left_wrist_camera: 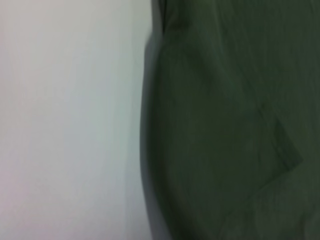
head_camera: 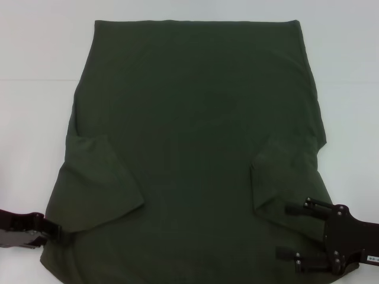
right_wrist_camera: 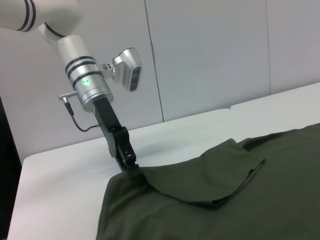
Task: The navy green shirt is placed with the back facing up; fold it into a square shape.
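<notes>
Here the large dark olive-green cloth shirt (head_camera: pixel 195 118) lies flat, plain side up, across the white desk (head_camera: pixel 35 59), both short sleeves folded inward. The left gripper (head_camera: pixel 54 229) sits at the shirt's near left edge, its jaws closing on the fabric. The right gripper (head_camera: pixel 283 231) hovers over the near right corner, jaws apart.

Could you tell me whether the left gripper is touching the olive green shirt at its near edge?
Touching. In the right wrist view the left gripper comes down with its tip meeting the olive green shirt at the cloth's edge, with no gap showing.
</notes>
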You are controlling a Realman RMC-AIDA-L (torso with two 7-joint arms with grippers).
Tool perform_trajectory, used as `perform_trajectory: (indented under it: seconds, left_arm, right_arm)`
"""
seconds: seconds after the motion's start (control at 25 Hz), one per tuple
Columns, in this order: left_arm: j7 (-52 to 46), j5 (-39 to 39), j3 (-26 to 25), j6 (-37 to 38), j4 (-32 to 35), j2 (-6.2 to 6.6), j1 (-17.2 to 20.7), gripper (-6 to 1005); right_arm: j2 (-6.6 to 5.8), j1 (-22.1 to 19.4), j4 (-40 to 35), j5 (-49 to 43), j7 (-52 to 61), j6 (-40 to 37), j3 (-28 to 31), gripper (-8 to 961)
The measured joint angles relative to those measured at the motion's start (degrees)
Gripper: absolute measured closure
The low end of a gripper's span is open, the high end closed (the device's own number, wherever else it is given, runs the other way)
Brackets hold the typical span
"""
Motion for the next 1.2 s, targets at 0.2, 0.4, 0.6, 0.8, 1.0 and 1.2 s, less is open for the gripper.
perform_trajectory:
  seconds: [0.2,0.4,0.6,0.8,1.0,1.2]
  left_arm:
    - [-0.2,0.0,1.8,-0.5,-0.2,0.00,-0.1,493]
    - [-0.2,-0.1,1.8,-0.6,-0.2,0.01,0.1,841]
    - [0.5,-0.5,1.2,-0.6,0.1,0.24,0.2,961]
    - [2.4,-1.2,-0.6,-0.7,0.0,0.44,0.3,978]
    - [2.9,-1.5,-1.2,-0.6,0.0,0.78,0.3,978]
    - [2.9,-1.5,-1.1,-0.5,0.0,0.80,0.1,978]
  right_arm:
    - [0.00,0.0,0.0,0.0,0.0,0.0,0.2,12]
    - [-0.20,0.2,-1.1,0.0,5.5,0.0,0.5,12]
    - [-1.59,0.3,-9.5,-0.9,29.5,-1.9,-0.1,11]
    - [-6.10,0.8,-17.4,-3.3,53.5,-9.5,0.1,11]
    - [-10.82,3.4,-20.2,-9.4,75.6,-14.3,0.5,14]
    - [-11.30,7.5,-20.8,-21.5,84.4,-13.7,1.8,17]
